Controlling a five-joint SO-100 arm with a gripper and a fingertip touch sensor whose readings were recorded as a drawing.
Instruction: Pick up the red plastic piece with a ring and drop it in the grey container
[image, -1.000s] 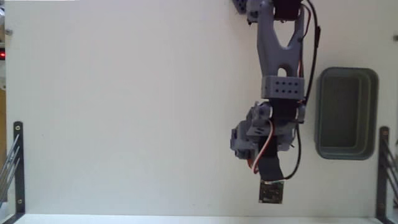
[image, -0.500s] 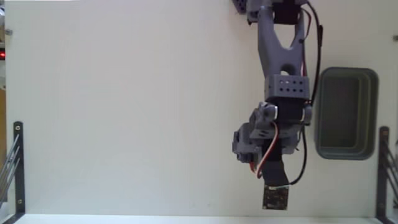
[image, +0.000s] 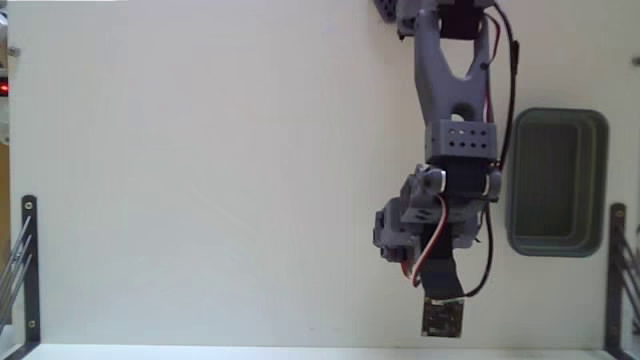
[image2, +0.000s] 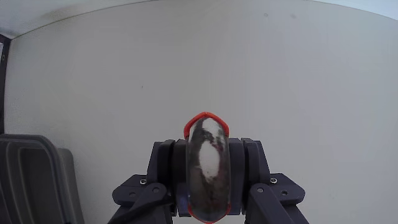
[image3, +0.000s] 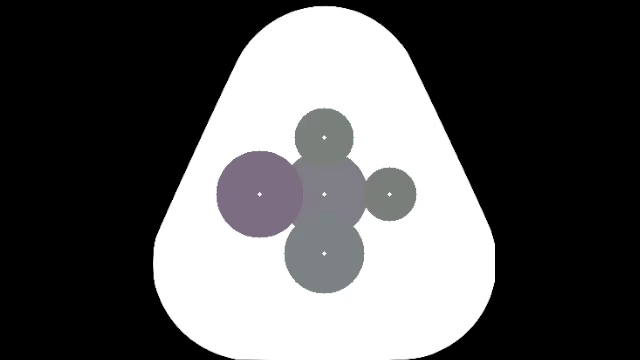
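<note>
In the wrist view, the red plastic piece with a ring (image2: 207, 167) is seen pinched between the two dark fingers (image2: 257, 165), which close on it from either side. The piece stands upright in the grip, its red rim outlining a dark oblong opening with a pale glare inside. It is held clear of the white counter (image2: 280, 74). The grey container (image2: 34, 180) is seen at the lower left of that view, beside the gripper (image2: 207, 186) and apart from it.

In the fixed view, the arm (image: 452, 110) is stretched down from the top edge over the counter (image: 200, 180). The grey container (image: 556, 245) lies to the right of the arm, near the right edge, and its floor is bare. The gripper itself is covered by the arm's body and the small circuit board (image: 443, 318) at its tip, so the red piece cannot be made out there. Dark metal brackets (image: 28, 260) are seen at the left and right edges of the counter.
</note>
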